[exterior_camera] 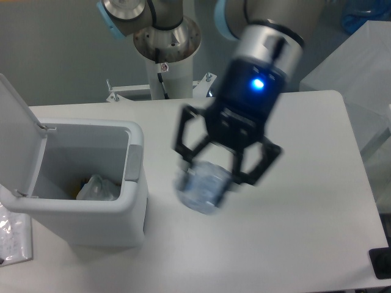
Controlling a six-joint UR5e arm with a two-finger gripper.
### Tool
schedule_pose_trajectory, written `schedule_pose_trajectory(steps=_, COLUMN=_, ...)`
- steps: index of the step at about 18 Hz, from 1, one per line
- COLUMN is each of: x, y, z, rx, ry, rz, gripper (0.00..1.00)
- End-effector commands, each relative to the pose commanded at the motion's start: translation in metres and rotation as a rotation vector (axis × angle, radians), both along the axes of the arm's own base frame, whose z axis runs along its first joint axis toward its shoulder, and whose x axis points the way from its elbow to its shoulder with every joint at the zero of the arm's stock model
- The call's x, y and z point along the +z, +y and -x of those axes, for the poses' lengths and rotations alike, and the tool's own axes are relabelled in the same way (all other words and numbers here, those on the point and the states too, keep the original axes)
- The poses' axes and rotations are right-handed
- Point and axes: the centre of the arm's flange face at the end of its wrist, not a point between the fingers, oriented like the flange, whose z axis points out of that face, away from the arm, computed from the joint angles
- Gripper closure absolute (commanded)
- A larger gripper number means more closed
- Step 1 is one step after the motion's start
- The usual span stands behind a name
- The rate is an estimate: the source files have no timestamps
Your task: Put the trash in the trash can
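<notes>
Black two-finger gripper [215, 172], blue light lit on its body, fingers closed on the crinkled clear plastic bottle [203, 187], which hangs blurred above the white table [293, 244] just right of the bin. Pale grey-white rectangular plastic trash can [131, 201], flip lid [15, 131] raised at left, mouth unobstructed; crumpled whitish translucent wrapper [98, 188] lies inside. Bare tabletop extends right and toward the near edge.

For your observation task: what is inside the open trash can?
Inside the trash can, a crumpled whitish wrapper lies at the bottom with a small yellowish bit beside it. The front wall hides the rest of the floor.
</notes>
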Motion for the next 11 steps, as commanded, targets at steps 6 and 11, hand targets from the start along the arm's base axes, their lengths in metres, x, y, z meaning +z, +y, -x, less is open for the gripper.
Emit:
schedule_pose_trajectory(steps=6, x=-0.044, y=0.024, z=-0.057, rx=-0.125, ry=0.013, rz=0.034, gripper=0.49)
schedule_pose_trajectory(steps=11, x=-0.087, y=0.02, z=-0.075, rx=-0.178, ry=0.027, rz=0.066, gripper=0.31)
